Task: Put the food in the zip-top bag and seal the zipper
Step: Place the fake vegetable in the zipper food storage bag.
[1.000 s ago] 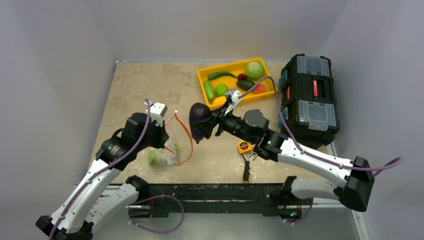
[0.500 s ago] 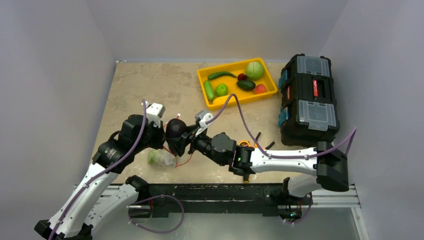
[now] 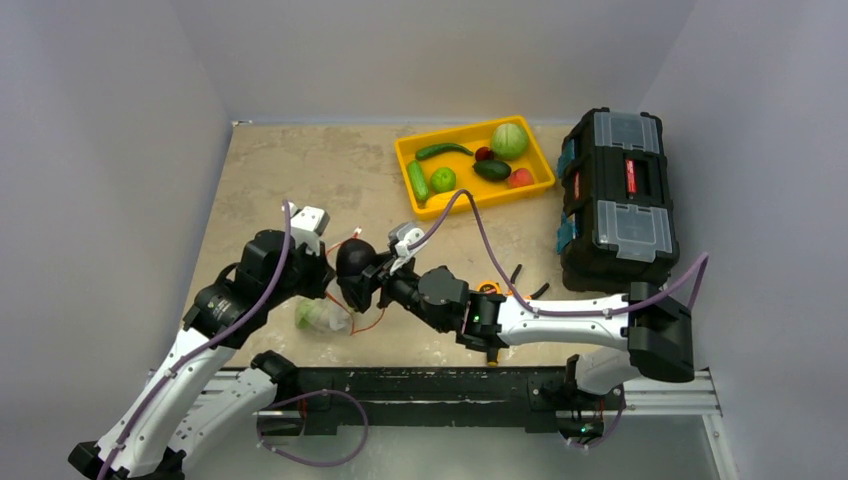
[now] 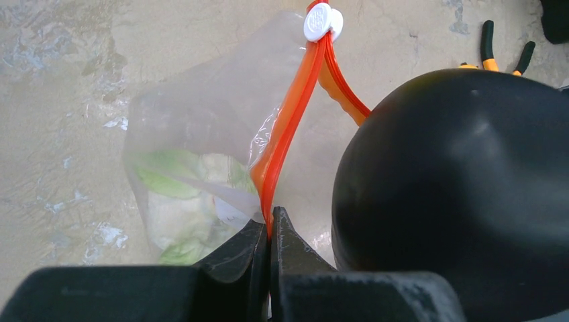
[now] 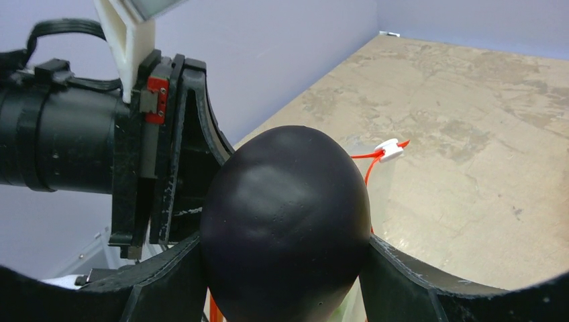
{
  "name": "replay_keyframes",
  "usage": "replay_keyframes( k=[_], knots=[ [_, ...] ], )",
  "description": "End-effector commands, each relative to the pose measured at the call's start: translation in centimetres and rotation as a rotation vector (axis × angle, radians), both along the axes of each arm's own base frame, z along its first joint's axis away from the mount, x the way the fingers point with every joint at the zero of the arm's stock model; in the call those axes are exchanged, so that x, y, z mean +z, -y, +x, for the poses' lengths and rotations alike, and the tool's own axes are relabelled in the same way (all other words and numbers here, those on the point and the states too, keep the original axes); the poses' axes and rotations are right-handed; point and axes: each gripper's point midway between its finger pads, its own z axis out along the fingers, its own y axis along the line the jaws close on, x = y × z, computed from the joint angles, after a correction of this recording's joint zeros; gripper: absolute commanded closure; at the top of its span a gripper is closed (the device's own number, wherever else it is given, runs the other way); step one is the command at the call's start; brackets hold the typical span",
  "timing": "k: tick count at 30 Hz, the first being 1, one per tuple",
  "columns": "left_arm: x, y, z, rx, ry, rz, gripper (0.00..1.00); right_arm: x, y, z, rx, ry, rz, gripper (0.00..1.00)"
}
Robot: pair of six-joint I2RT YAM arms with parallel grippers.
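The dark purple eggplant [image 3: 352,262] is clamped between the fingers of my right gripper [image 5: 285,268], which is shut on it. It hangs right beside the zip-top bag's [image 4: 201,114] mouth. My left gripper [image 4: 270,218] is shut on the orange-red zipper [image 4: 288,127] strip and holds that edge up. The white slider tab [image 4: 323,21] sits at the strip's far end. Inside the clear bag lies a white-and-green cauliflower [image 4: 181,201]. In the top view the bag [image 3: 322,316] rests on the table just below both grippers.
A yellow tray [image 3: 405,160] at the back holds several green and red toy foods. A black toolbox [image 3: 615,195] stands at the right. An orange tape measure [image 3: 488,288] and pliers [image 4: 500,54] lie on the table beside my right arm.
My right arm has carried the eggplant leftward from the table's middle to the bag's mouth, and is still lowering it. My left gripper has kept its hold on the zipper.
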Motion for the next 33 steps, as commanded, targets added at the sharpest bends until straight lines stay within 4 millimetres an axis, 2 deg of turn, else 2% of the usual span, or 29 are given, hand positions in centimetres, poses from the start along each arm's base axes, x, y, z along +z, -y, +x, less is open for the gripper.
replay_keyframes(
  k=[1, 7, 11, 18, 21, 27, 30, 33],
  knots=[
    [0.6, 0.1, 0.5, 0.011, 0.03, -0.02, 1.0, -0.2, -0.4, -0.6, 0.029, -0.011, 0.008, 0.37],
    [0.5, 0.2, 0.5, 0.005, 0.03, -0.019, 1.0, -0.8, -0.2, -0.2, 0.003, -0.031, -0.037, 0.12],
    [0.6, 0.2, 0.5, 0.009, 0.027, -0.019, 1.0, -0.7, -0.5, -0.6, 0.026, -0.041, -0.045, 0.06],
    [0.4, 0.2, 0.7, 0.013, 0.024, -0.013, 1.0, 1.1, -0.1, -0.4, 0.014, -0.02, -0.042, 0.06],
    [0.3, 0.2, 0.6, 0.011, 0.016, -0.011, 1.0, 1.6, 0.4, -0.2, 0.001, -0.017, -0.054, 0.09],
    [0.5, 0.1, 0.7, 0.014, 0.029, -0.013, 1.0, 1.7, 2.5, 0.5, -0.046, -0.038, -0.053, 0.16],
    [0.5, 0.1, 0.7, 0.013, 0.028, -0.012, 1.0, 1.0, 3.6, 1.6, -0.069, -0.096, -0.054, 0.2],
    [0.5, 0.1, 0.5, 0.012, 0.027, -0.016, 1.0, -0.8, 3.9, 1.5, -0.054, -0.152, -0.098, 0.24]
  ],
)
